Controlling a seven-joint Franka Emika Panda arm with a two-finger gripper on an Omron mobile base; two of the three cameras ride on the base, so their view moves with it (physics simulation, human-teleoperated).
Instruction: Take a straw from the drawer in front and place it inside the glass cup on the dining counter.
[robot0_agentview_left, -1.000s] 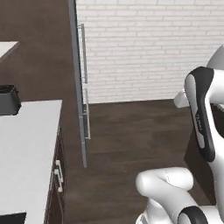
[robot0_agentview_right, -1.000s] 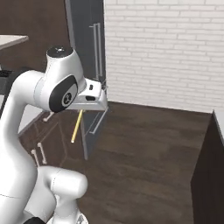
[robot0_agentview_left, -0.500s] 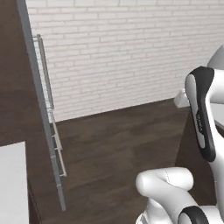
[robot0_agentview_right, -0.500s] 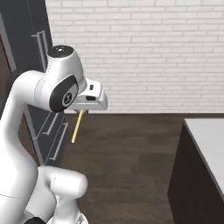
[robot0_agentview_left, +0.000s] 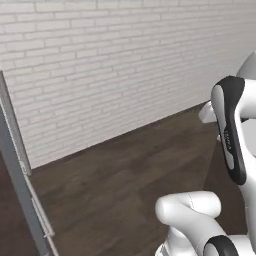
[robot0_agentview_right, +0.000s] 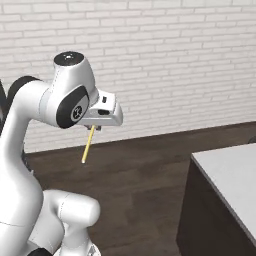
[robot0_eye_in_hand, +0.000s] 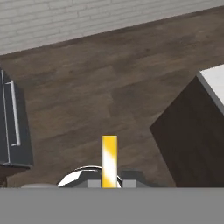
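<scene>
Aloft, gripper (robot0_agentview_right: 93, 128) clenched on thin pale yellow-tan straw (robot0_agentview_right: 88, 145), stick hanging below it, slightly tilted. White-topped dark-based dining desk (robot0_agentview_right: 230, 175) stood low, off to gripper's right, well apart.

A glossy, smooth yellow finish is seen on the straw (robot0_agentview_right: 88, 145). A smooth white top (robot0_agentview_right: 230, 176) over dark wood is shown by the dining counter. The floor (robot0_agentview_left: 125, 175) is laid in dark wood planks.

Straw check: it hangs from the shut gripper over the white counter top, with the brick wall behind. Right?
Not quite. The straw does hang from the shut gripper with the brick wall behind, but over the dark wood floor, not the dining counter, which stands off to the side, as the right base view shows.
</scene>
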